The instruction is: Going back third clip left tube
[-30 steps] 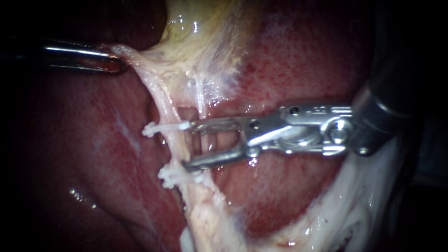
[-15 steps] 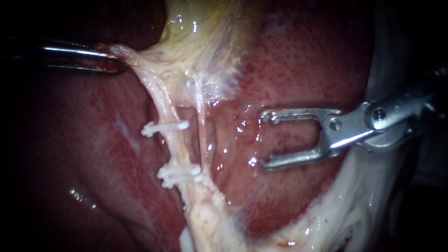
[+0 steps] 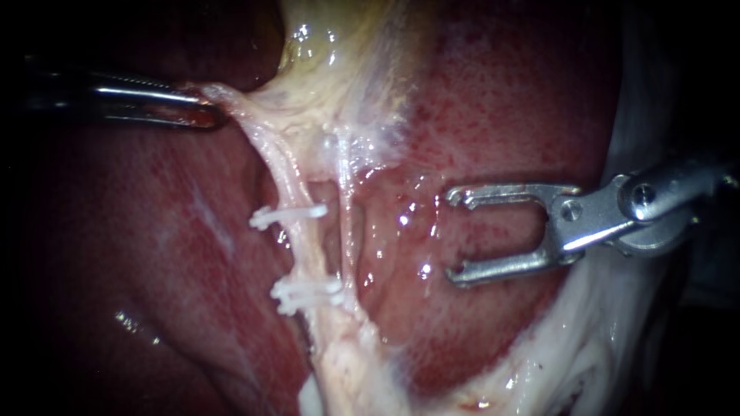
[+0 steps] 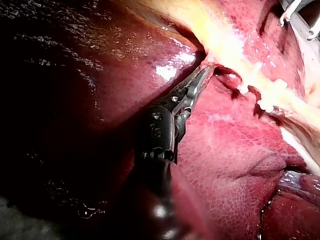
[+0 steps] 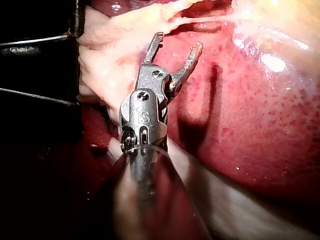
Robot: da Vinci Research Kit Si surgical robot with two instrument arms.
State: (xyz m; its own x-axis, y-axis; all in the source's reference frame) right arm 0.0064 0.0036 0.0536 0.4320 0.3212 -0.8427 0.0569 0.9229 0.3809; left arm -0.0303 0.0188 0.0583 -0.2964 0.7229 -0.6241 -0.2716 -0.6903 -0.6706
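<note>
The pale left tube (image 3: 287, 173) runs down from the yellowish gallbladder (image 3: 347, 62). It carries one white clip (image 3: 289, 216) and a tight cluster of white clips (image 3: 307, 291) lower down. A thinner right tube (image 3: 347, 231) lies beside it. My right instrument (image 3: 453, 236) stands to the right of both tubes, jaws open and empty, as also seen in the right wrist view (image 5: 179, 41). My left instrument (image 3: 208, 108) has its jaws shut on the pale edge of gallbladder tissue, holding it to the left (image 4: 206, 74). The clips (image 4: 267, 102) lie just past it.
Dark red liver (image 3: 524, 115) surrounds the tubes, wet and glistening. White fatty tissue (image 3: 586, 339) borders the lower right, under the right instrument's shaft. Dark liver (image 4: 75, 100) bulges beside the left instrument's shaft.
One second ago my right instrument's open jaws straddled the left tube between the clips. It has drawn back to the right, clear of both tubes. The tubes, gallbladder and left instrument have shifted slightly right.
</note>
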